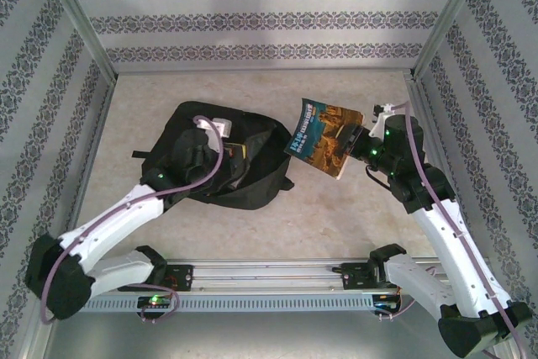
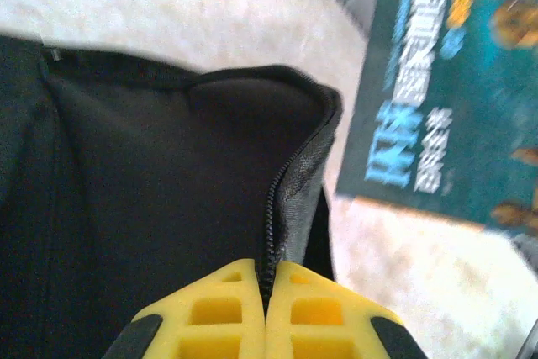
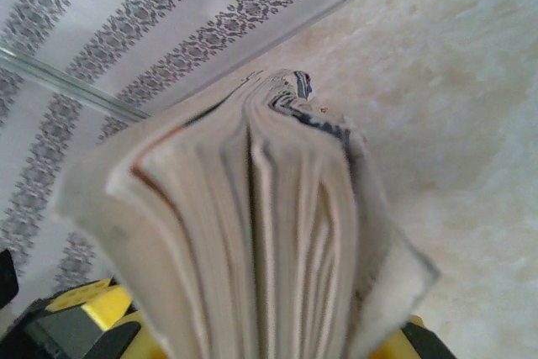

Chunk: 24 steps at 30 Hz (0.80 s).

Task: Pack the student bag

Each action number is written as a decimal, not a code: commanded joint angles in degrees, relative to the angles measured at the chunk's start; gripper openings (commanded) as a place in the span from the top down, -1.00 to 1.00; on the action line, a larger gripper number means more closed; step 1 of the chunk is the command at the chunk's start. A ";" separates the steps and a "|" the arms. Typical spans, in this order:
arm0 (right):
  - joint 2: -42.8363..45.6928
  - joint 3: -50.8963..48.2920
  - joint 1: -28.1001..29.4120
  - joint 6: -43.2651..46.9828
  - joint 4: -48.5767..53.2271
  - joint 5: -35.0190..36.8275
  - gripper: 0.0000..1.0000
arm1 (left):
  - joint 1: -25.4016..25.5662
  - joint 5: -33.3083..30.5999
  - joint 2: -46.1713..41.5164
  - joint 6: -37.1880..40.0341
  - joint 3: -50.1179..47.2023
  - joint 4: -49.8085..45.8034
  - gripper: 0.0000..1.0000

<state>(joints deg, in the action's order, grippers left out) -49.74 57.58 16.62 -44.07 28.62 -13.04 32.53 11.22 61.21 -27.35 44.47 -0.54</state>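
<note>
The student bag [image 1: 244,178], a large black fabric backpack, lies on the table left of centre with its mouth partly open. My left gripper [image 1: 200,153] sits over the bag and is shut on the bag's zip edge [image 2: 282,208], the yellow fingers [image 2: 210,313] pinching the black zipper teeth. A teal-covered book [image 1: 324,136] hangs in the air right of the bag, held by my right gripper [image 1: 363,136], which is shut on it. The book's page edges [image 3: 261,233] fan out between the yellow fingers [image 3: 92,304] in the right wrist view. The book's cover [image 2: 454,90] also appears beyond the bag's edge.
A white object [image 1: 220,128] and a yellowish item [image 1: 234,151] show inside the bag's mouth. Patterned walls enclose the table [image 1: 336,216] on three sides. A metal rail [image 1: 269,275] runs along the near edge between the arm bases.
</note>
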 commanded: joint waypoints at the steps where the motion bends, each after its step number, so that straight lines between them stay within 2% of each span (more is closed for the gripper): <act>1: -2.04 1.62 -0.19 -10.88 -6.77 -4.92 1.00 | -0.45 -4.40 -3.85 -3.27 -1.35 6.40 1.00; 6: -7.47 -0.90 0.56 -23.08 -12.22 -12.43 1.00 | -0.41 -7.00 -8.93 -2.65 -3.49 6.39 1.00; 11: -11.21 -4.81 4.25 -34.02 -21.23 -14.95 1.00 | -0.45 -3.73 -7.33 -0.96 -2.52 3.67 0.97; 13: -13.39 -4.93 6.05 -36.26 -24.02 -16.29 1.00 | -0.45 -2.41 -5.99 -0.01 -1.28 2.26 0.70; 15: -15.22 -5.34 7.48 -38.21 -27.73 -17.30 1.00 | -0.45 -1.51 -4.08 2.17 1.25 -1.07 0.28; 17: -16.05 -5.65 8.37 -39.03 -30.48 -17.31 1.00 | -0.45 -2.09 -2.12 5.15 4.86 -6.24 0.00; 20: -16.69 -4.77 9.03 -37.42 -31.14 -17.28 1.00 | -0.52 -5.96 0.86 9.63 10.94 -14.46 -0.17; 24: -17.01 -4.25 9.39 -35.35 -31.02 -17.49 1.00 | -1.04 -8.90 4.05 13.81 16.54 -18.98 -0.27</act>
<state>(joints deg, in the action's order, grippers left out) -67.02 51.86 25.39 -79.57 3.95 -28.25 32.49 5.43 64.10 -19.29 57.43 -12.62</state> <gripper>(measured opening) 0.135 0.629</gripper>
